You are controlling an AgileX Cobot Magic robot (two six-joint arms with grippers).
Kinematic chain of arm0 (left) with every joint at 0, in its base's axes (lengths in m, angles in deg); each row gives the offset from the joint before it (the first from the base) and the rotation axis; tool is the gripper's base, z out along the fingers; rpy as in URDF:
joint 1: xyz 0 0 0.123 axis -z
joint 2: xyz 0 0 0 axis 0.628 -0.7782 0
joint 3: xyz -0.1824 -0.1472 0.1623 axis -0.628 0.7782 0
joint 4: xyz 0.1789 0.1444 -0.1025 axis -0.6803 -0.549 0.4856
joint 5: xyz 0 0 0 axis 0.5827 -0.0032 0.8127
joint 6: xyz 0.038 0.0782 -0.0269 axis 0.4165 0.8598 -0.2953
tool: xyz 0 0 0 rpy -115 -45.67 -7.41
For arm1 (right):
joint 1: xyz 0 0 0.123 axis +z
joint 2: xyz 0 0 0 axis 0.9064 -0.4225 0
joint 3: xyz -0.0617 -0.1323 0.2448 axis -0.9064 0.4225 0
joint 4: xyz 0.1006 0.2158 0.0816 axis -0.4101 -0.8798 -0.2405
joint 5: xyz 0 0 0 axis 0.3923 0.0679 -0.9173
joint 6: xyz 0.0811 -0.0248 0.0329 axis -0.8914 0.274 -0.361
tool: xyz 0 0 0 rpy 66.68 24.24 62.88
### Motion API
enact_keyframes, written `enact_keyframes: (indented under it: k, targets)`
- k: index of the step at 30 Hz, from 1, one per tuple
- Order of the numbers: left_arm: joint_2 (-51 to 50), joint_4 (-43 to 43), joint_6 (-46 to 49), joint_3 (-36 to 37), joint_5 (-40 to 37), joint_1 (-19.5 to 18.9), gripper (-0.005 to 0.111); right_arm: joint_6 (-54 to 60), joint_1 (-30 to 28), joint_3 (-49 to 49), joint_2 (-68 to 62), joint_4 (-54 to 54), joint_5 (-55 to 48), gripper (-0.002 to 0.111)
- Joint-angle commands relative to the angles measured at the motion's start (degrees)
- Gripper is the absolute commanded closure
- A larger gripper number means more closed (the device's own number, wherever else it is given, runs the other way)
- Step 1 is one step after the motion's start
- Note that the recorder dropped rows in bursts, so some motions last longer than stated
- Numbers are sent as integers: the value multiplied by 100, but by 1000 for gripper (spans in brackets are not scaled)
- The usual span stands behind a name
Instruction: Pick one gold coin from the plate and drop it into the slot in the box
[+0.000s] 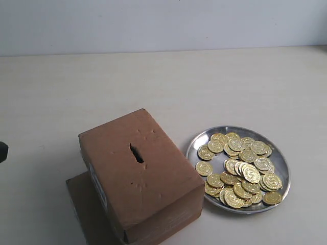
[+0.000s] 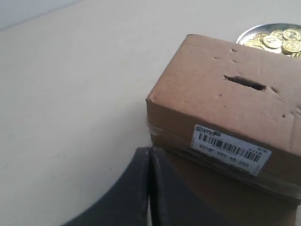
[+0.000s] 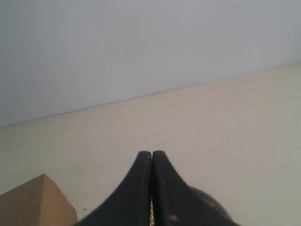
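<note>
Plate [image 2: 244, 36] cut off, L wrist.

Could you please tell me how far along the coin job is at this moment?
Done: nothing visible. The gold coins lie heaped on the round silver metal plate, and the dark ragged slot in the brown cardboard box has no coin at it. In hand: nothing seen, since the left gripper and right gripper are both shut with no coin showing. Left: the whole pick and drop.
</note>
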Motion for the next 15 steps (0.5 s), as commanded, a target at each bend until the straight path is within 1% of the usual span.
enact_keyframes:
  k: [1,4,9,15]
  targets:
    - [100,204,-89,322,19,-19,107,-900,-1,517,43,377,-191,108]
    - [100,431,-89,557,10,-19,107,-900,-1,571,43,350,-191,108]
    - [100,587,-78,551,178,-19,107,-900,-1,571,43,-61,91,108]
    - [100,627,-78,551,188,-19,107,-900,-1,571,43,-50,159,108]
